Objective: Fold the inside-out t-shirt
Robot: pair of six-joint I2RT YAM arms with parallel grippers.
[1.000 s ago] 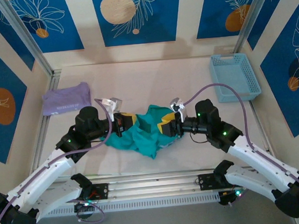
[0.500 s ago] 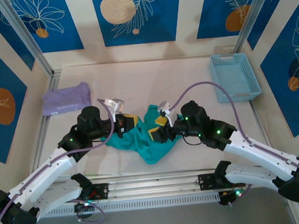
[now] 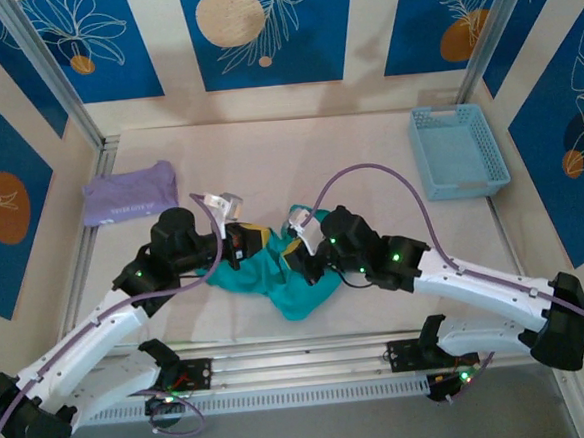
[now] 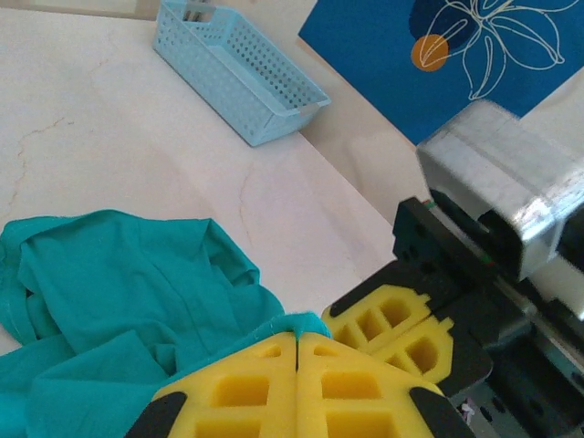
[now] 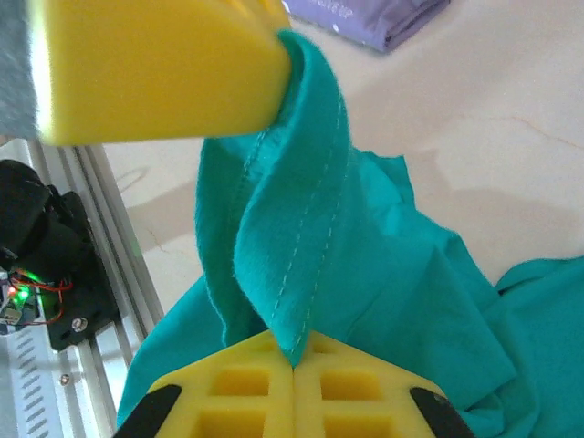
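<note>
Zero folds visible. Shirt (image 3: 276, 280) is a crumpled teal heap on the table (image 3: 297, 153), well left of the basket (image 3: 458, 152) and nearer the arm bases than it. It isn't spread flat, no sleeve or hem is laid out, and I can't tell from the bunch which side faces out.

Left gripper (image 3: 256, 232) is clenched on a fabric edge at the heap's top, on the side away from the basket. Right gripper (image 3: 296, 247) is clenched on a stitched hem fold just beside it, on the basket side. In the right wrist view a strip of hem runs between the two sets of yellow fingers.

My read: early, untangling stage. Left to do: pull it open, flatten, fold.

Purple shirt (image 3: 130, 193), folded, lies farthest from the basket.
</note>
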